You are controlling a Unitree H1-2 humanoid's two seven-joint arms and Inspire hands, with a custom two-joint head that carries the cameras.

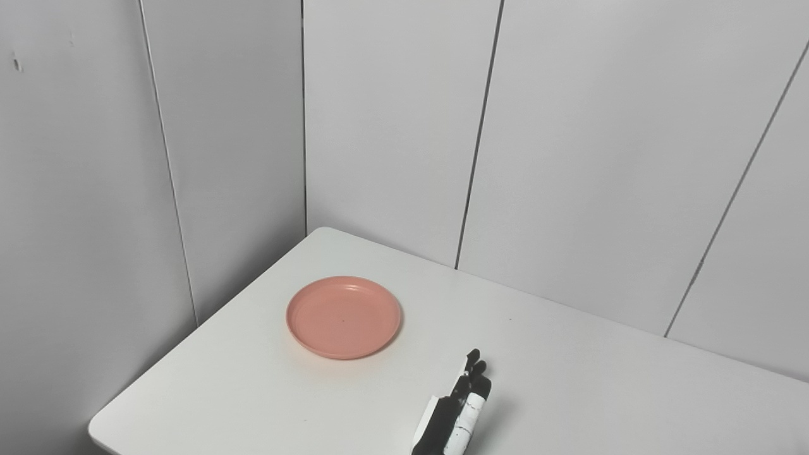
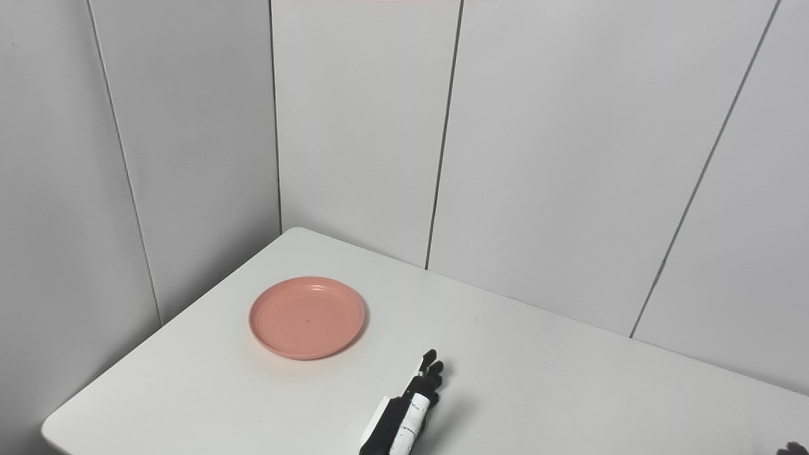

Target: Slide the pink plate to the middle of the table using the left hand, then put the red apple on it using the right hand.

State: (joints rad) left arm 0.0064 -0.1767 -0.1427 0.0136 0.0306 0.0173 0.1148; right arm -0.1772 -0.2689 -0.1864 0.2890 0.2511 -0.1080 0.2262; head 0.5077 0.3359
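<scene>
Plate [image 1: 344, 317] sits flat on the table [image 1: 600, 379], toward its far-left corner, near the left edge. Wall panels [image 1: 392, 126] stand right behind the table's far edge and along its left side. Left hand [image 1: 458, 407] comes in from the bottom edge, in front of and to the right of the plate, apart from it, fingers pointing away over the tabletop. Part of the right hand [image 2: 793, 449] shows at the bottom-right corner, well apart from both.
</scene>
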